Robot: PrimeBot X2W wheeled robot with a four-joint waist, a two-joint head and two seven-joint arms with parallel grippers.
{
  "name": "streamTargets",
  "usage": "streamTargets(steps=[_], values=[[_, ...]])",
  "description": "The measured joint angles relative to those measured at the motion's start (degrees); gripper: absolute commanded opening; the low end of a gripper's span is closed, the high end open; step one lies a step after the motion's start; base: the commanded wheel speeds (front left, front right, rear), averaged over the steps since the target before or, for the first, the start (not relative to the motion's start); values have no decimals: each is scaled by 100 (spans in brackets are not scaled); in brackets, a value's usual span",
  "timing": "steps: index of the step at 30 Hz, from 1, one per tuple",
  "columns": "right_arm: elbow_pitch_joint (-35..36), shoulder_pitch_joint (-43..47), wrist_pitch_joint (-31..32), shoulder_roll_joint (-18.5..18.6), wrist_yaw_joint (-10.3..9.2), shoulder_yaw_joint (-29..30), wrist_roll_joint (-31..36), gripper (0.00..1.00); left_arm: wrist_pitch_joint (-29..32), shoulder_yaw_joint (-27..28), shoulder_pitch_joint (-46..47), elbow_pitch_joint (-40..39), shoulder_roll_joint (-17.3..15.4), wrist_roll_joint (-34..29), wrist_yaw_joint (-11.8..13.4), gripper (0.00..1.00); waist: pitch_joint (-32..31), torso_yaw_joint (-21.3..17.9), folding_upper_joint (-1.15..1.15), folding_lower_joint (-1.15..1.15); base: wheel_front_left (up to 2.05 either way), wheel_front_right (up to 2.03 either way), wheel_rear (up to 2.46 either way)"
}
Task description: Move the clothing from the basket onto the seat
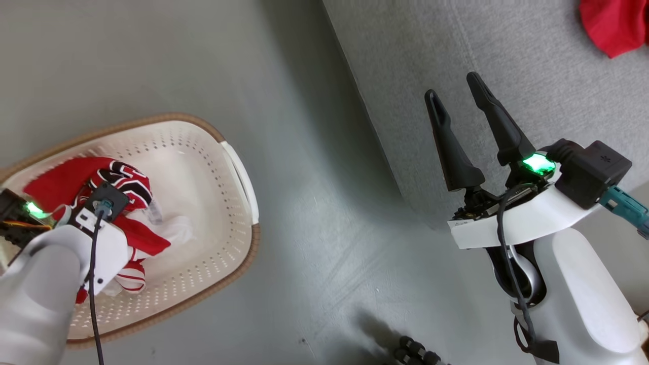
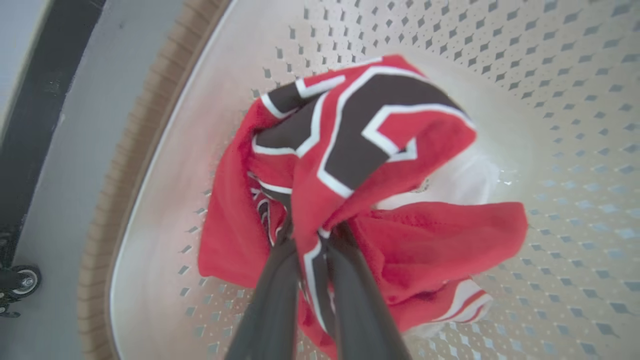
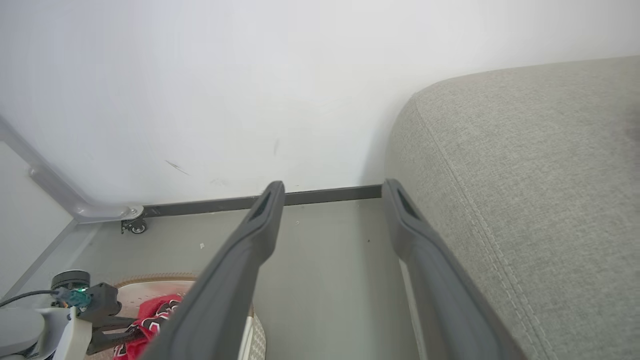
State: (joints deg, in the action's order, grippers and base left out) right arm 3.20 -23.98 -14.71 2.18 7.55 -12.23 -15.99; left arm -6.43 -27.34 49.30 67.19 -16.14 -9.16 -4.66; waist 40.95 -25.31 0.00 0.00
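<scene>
1. Jaws of the left gripper [image 2: 315, 230] were pressed nearly together, pinching a fold of the clothing [image 2: 370, 150] inside the basket [image 2: 550, 75].
2. That clothing was a bunched red bundle with black-and-white lettering, gathered toward one end of the basket, with white cloth [image 2: 460, 180] tucked under it.
3. Judged from the grip, only a narrow fold was caught. If the lift was quick, the fold could slide out and the bundle fall back into the basket.
4. Loose red flaps hung wide of the pinch. They could snag on the basket's rim on the way out, or drag the white cloth along and drop it on the floor [image 1: 314, 203] just beside the basket.
5. Whether the bundle rested on the basket's bottom or hung clear of it could not be told.
6. Well apart from the basket, across the strip of floor, lay the seat [image 1: 507, 50], with one red garment [image 1: 613, 25] on its far part.
7. Over the seat's near edge, on the side facing the basket, the right gripper [image 1: 454, 88] had its jaws spread wide, holding and touching nothing.
</scene>
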Motion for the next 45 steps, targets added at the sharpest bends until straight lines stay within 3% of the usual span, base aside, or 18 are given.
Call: streamTargets(steps=[11,26,33,45], values=[[-292,29,-1,9,0,156,109,100,-633,-1,-390,-75,216,70,167,0,-694,220,0,0,0,0,0],[-723,496,-1,22,0,236,408,100,-778,238,-862,-651,360,413,475,0,-1828,648,0,0,0,0,0],[-810,710,0,30,0,402,537,100,-778,242,-1022,-1774,534,560,566,0,-2301,849,0,0,0,0,0],[-959,1146,0,30,0,549,781,100,-779,82,-1659,-3349,547,659,606,0,-3017,1165,0,0,0,0,0]])
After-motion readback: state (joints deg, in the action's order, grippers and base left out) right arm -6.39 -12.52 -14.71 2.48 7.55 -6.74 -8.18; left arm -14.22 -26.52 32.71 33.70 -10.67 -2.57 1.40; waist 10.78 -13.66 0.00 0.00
